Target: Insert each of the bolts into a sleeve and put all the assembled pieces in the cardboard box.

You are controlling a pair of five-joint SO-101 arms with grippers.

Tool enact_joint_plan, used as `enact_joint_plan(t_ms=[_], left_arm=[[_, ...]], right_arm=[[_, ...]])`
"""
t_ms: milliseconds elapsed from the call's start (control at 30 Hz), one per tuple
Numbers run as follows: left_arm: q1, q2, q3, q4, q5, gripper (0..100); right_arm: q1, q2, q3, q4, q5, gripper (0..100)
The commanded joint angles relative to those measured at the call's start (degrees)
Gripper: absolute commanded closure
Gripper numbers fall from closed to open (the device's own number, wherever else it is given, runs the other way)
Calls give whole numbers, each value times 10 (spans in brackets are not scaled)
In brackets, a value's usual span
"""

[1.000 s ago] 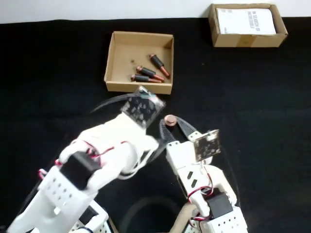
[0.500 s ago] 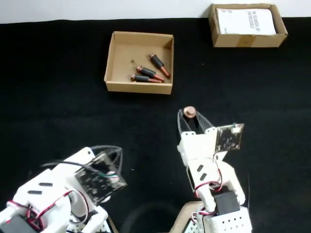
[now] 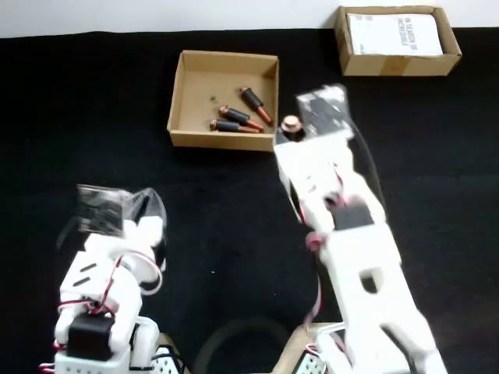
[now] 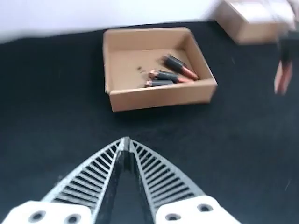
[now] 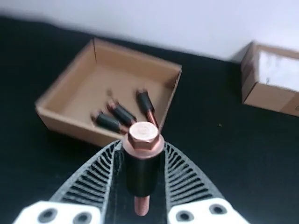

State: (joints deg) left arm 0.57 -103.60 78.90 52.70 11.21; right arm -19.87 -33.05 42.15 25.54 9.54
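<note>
The open cardboard box [image 3: 201, 87] lies at the back of the black table with three bolt-and-sleeve pieces [image 3: 238, 117] inside. My right gripper [image 3: 291, 131] hovers just off the box's near right corner, shut on a copper bolt in a black sleeve [image 3: 291, 123]. In the right wrist view this piece [image 5: 140, 173] stands upright between the fingers [image 5: 98, 179], head up, with the box [image 5: 74, 100] beyond it. My left gripper [image 3: 148, 206] hovers at the front left, shut and holding nothing [image 4: 125, 141], facing the box [image 4: 140, 98].
A second cardboard box [image 3: 394, 62] holding white paper stands at the back right corner. Black cloth covers the table between the arms and the boxes. The right arm's held piece [image 4: 283, 74] shows at the edge of the left wrist view.
The right arm has stretched away from the front toward the box's right corner, carrying the bolt and sleeve. The left arm has drawn back from the centre to the front left.
</note>
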Motion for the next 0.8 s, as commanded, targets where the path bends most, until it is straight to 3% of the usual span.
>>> enact_joint_plan(t_ms=[0, 200, 367, 767], left_arm=[[-44, -2, 65, -78, 129, 991], [-95, -2, 182, -162, 143, 991], [-121, -1, 182, -112, 143, 991], [-121, -1, 182, -109, 139, 990]], right_arm=[[5, 144, -115, -2, 83, 991], [-3, 342, -297, -3, 220, 991], [-15, 490, -451, -3, 292, 991], [-63, 755, -680, -3, 475, 991]])
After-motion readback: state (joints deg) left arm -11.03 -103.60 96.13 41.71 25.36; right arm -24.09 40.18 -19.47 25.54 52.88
